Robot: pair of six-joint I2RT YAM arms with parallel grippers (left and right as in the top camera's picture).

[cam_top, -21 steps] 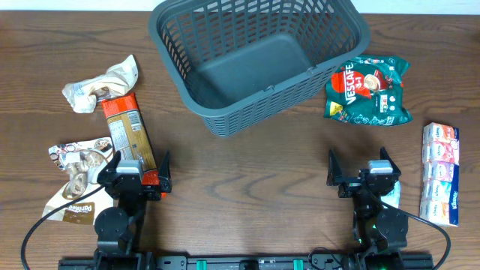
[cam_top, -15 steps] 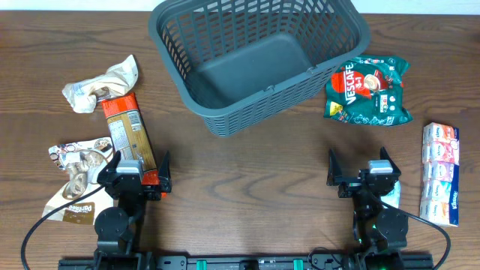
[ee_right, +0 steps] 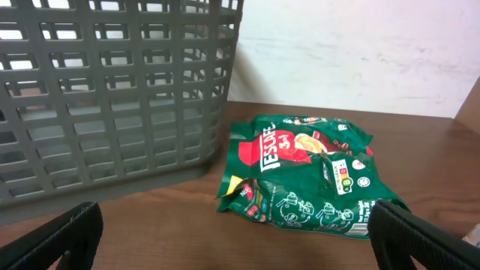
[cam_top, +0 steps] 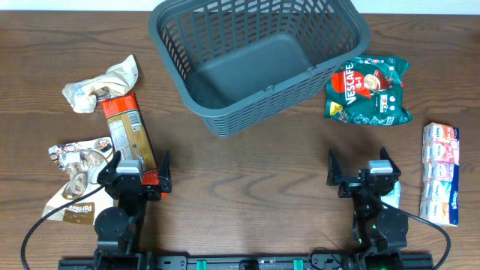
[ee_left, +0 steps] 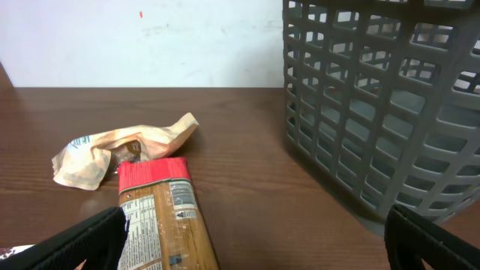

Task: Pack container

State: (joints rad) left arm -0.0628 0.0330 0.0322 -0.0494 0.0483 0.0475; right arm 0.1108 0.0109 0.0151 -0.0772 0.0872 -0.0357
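Observation:
The dark grey lattice container (cam_top: 225,127) stands empty at the back middle of the table; it also shows in the left wrist view (ee_left: 390,112) and the right wrist view (ee_right: 112,97). My left gripper (cam_top: 139,171) is open and empty at the front left, beside an orange-red packet (cam_top: 129,131) (ee_left: 161,217). My right gripper (cam_top: 362,171) is open and empty at the front right. A green Nescafe bag (cam_top: 367,91) (ee_right: 307,176) lies right of the container.
A crumpled beige wrapper (cam_top: 97,86) (ee_left: 112,150) lies at the far left. A brown and white snack bag (cam_top: 75,176) lies at the front left. A tissue pack (cam_top: 441,172) lies at the right edge. A white packet (cam_top: 392,195) sits by the right arm.

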